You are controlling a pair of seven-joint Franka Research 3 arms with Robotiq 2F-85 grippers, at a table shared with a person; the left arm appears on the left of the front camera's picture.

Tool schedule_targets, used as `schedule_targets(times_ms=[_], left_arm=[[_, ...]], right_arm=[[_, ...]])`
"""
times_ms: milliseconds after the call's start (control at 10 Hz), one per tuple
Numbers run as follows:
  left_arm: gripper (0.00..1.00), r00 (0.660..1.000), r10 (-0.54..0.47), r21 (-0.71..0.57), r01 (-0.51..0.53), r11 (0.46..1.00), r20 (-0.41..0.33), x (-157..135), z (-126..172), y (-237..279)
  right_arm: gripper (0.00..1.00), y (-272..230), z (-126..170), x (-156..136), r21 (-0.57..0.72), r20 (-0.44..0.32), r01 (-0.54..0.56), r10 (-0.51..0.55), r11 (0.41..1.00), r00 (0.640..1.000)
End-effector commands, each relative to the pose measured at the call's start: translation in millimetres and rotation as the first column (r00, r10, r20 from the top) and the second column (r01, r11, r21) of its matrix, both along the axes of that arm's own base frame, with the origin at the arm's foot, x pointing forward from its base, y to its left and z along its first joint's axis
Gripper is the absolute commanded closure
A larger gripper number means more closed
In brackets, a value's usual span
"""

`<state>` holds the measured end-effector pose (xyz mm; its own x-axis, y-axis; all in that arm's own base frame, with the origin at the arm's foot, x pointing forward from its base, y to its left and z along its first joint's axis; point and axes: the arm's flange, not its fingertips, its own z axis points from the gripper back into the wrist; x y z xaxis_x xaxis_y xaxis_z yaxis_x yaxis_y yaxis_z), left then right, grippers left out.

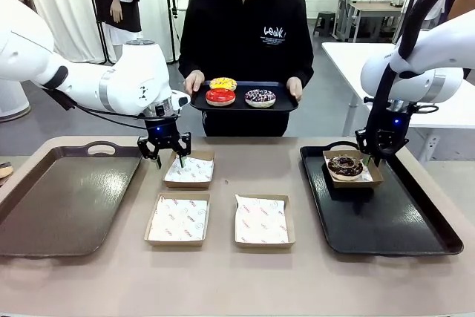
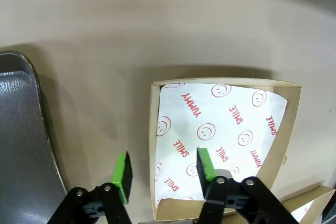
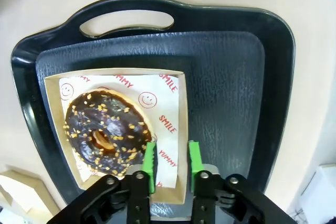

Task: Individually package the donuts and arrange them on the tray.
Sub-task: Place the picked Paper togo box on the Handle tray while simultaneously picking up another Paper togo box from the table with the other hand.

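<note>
Three donuts (image 1: 220,96) on person's tray (image 1: 245,109)

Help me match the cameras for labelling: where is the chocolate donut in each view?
Front: chocolate donut, boxed, at the black tray's top-left.
Left wrist: faces an empty box instead.
Right wrist: lower left, just left of the right gripper.
Shared landmark: the tray's handle.
</note>
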<state>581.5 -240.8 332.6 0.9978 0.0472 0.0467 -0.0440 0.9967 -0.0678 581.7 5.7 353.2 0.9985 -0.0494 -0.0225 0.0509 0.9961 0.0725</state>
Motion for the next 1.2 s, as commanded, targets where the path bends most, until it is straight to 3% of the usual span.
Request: schedule_targets(times_ms=[0, 200, 300, 900, 1000, 1100], left_arm=[[1.00, 1.000, -0.006, 0.050, 0.005, 0.999, 0.018, -5, 3, -3], [0.95, 1.000, -0.014, 0.058, 0.014, 0.998, 0.011, -5, 2, -1], [1.00, 1.000, -0.017, 0.061, 0.017, 0.998, 0.007, -4, 2, -1], [1.00, 1.000, -0.011, 0.059, 0.011, 0.998, -0.003, -3, 3, 0], [1.00, 1.000, -0.008, 0.070, 0.008, 0.998, 0.003, -3, 5, 0], [1.00, 0.997, -0.045, 0.111, 0.051, 0.992, -0.060, -7, 12, -3]], right_arm=[[0.00, 1, -1, 6, 0.042, -0.011, 0.007, -0.007, 0.999, 1.000], [0.03, 2, -1, 5, 0.046, -0.013, 0.006, -0.005, 0.999, 1.000], [0.00, 1, -1, 5, 0.047, -0.014, 0.007, -0.006, 0.999, 1.000], [0.00, 0, 0, 4, 0.064, -0.014, 0.003, -0.003, 0.998, 1.000], [0.00, -2, 6, -3, 0.107, -0.009, -0.010, 0.011, 0.994, 1.000], [0.00, -13, 21, -16, 0.262, -0.052, -0.080, 0.097, 0.962, 0.994]])
